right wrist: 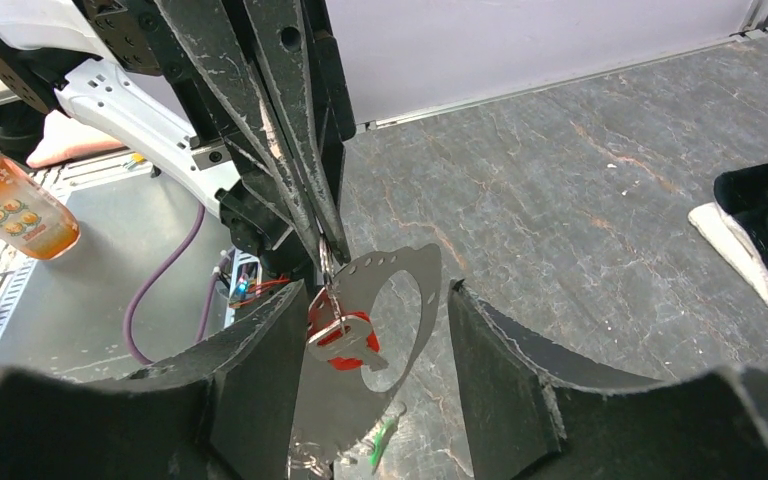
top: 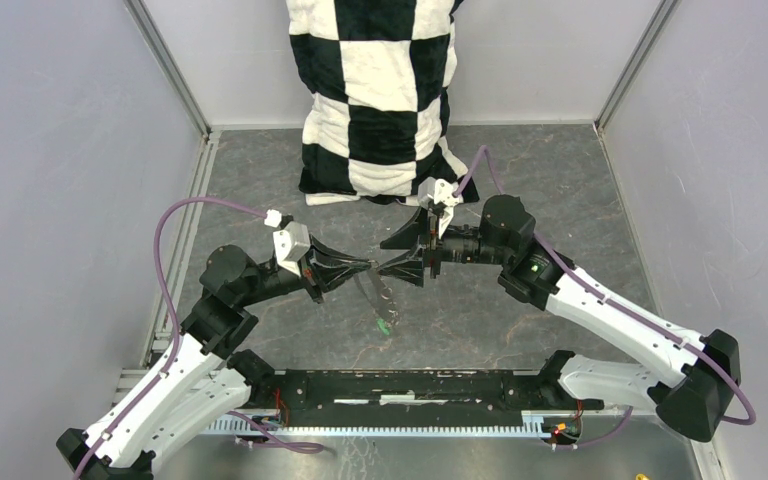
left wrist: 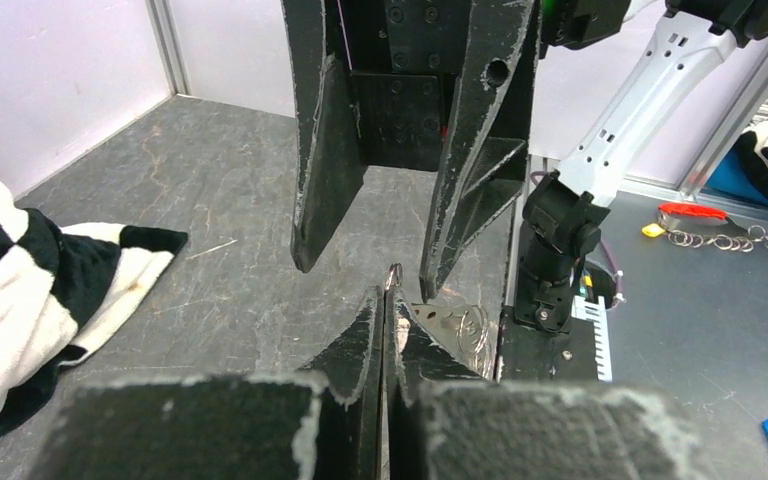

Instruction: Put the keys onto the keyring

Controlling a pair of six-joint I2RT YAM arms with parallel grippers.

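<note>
My left gripper (top: 368, 264) (left wrist: 385, 295) is shut on a small link at the top of the keyring (right wrist: 410, 275), a silvery-grey flat loop with an oval opening that hangs below its tips. The keyring also shows in the top view (top: 368, 290) and the left wrist view (left wrist: 450, 322). The red-headed key (right wrist: 345, 338) hangs from a link against the loop. My right gripper (top: 400, 255) (right wrist: 375, 300) is open, one finger on each side of the hanging loop, touching nothing. The green-headed key (top: 384, 325) (right wrist: 385, 440) hangs at the bottom of the keyring.
A black-and-white checkered cloth (top: 380, 90) (left wrist: 20, 290) (right wrist: 760, 220) lies at the back of the grey table. An orange bottle (right wrist: 15, 205) and spare keys with rings (left wrist: 720, 235) lie off the table beyond the near edge. Walls close in left, right and back.
</note>
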